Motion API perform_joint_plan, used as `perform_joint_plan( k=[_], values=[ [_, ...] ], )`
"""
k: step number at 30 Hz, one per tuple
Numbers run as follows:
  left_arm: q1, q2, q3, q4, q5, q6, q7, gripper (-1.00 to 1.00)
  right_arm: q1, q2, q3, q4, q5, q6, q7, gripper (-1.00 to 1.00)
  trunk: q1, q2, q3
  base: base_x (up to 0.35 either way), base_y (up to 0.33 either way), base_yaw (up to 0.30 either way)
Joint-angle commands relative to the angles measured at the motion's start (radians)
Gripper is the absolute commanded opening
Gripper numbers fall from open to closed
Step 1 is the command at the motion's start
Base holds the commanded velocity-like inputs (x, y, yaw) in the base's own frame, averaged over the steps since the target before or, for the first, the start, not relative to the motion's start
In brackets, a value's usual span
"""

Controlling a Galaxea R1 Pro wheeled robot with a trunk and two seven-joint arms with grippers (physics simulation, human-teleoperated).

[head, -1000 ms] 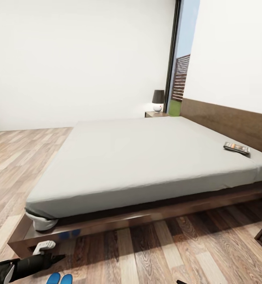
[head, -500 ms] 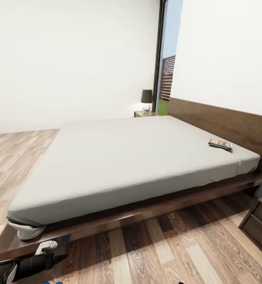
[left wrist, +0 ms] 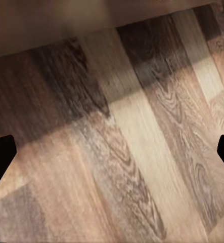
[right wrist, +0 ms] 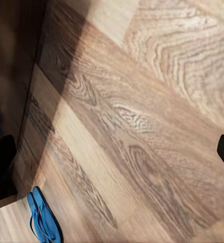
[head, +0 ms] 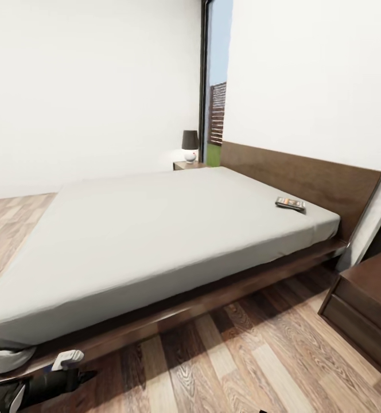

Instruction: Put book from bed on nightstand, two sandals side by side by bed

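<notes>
1. While the head view looks across the white-walled bedroom, the large low bed [head: 156, 229] with dark brown wooden frame and plain light-grey mattress takes up most of the wood-plank floor [head: 259, 355]
2. The thin small book [head: 290, 203] with dark cover lies flat on the mattress, near the headboard, toward the bed's near side edge
3. A small dark reddish-brown wooden nightstand [head: 365, 310] with drawer fronts stands on the floor just beside the head end of the bed
4. A second nightstand [head: 186, 165] stands at the bed's far side, carrying a small lamp with dark shade and white base [head: 190, 145]
5. The left hand [head: 70, 376] shows at the lower left corner of the head view, low over the floor beside the bed frame; left wrist view: dark fingertips [left wrist: 0, 157] at opposite edges, spread wide, nothing between them
6. Right wrist view: right hand [right wrist: 112, 152] fingertips likewise spread apart over bare planks
7. The two bright-blue flip-flop sandals [right wrist: 43, 217] lie side by side on the floor, touching, seen in the right wrist view
</notes>
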Motion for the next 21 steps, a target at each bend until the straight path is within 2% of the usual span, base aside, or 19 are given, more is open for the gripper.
perform_joint_plan(
  k=[1,21],
  values=[
    [-0.001,0.000,0.008,-0.001,-0.004,0.011,-0.006,1.00,-0.002,0.000,-0.001,0.003,-0.010,0.009,0.005,1.00,0.000,0.000,-0.001,0.000,0.000,-0.264],
    [-0.001,-0.006,0.008,-0.001,-0.003,0.011,-0.006,1.00,-0.002,0.001,0.000,0.003,-0.010,0.009,0.005,1.00,0.000,0.000,-0.001,0.000,0.000,-0.264]
  ],
)
